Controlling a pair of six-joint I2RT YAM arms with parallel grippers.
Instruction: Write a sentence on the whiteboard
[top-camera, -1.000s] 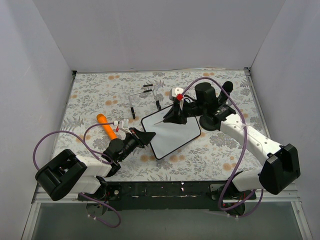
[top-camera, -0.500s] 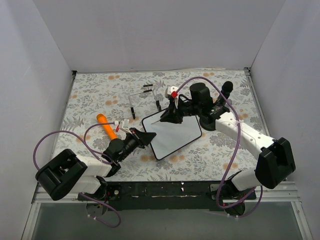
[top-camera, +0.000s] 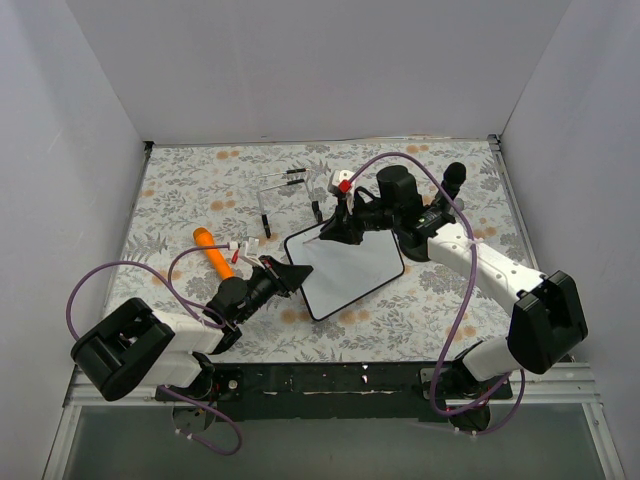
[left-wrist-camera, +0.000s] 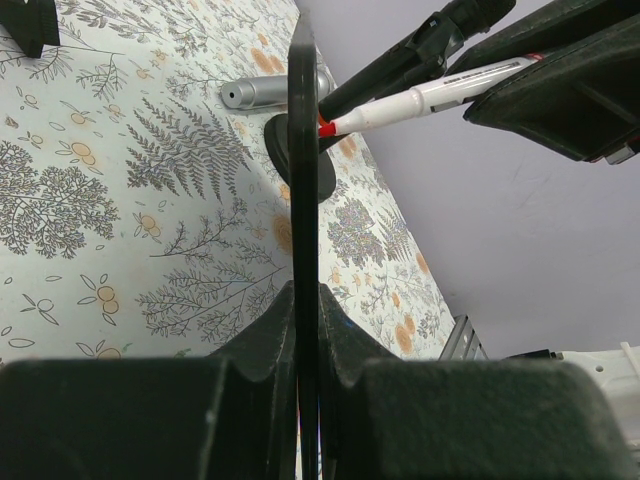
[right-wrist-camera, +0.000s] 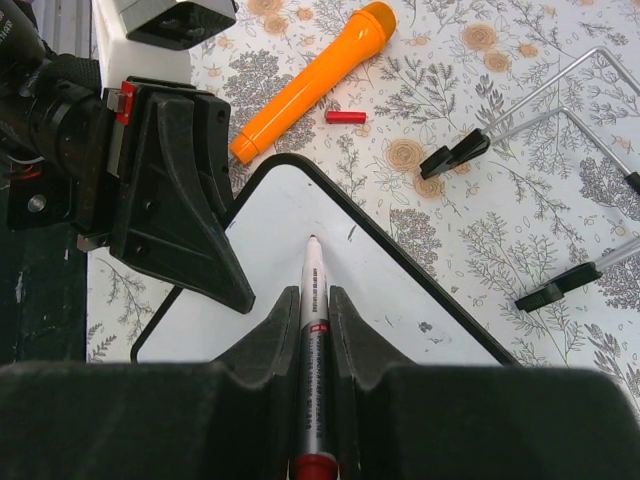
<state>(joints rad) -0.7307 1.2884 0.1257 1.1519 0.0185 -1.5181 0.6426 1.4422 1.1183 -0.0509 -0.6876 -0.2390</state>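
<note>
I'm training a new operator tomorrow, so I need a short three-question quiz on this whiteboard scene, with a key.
1. True or false: the left arm's fingers are clamped on the edge of the whiteboard.
2. What do the right arm's fingers hold? A) a marker B) a sponge C) nothing
3. Fill in: the small red piece lies on the table beside the ____ cylinder.

Key: 1 true; 2 A; 3 orange.
</note>
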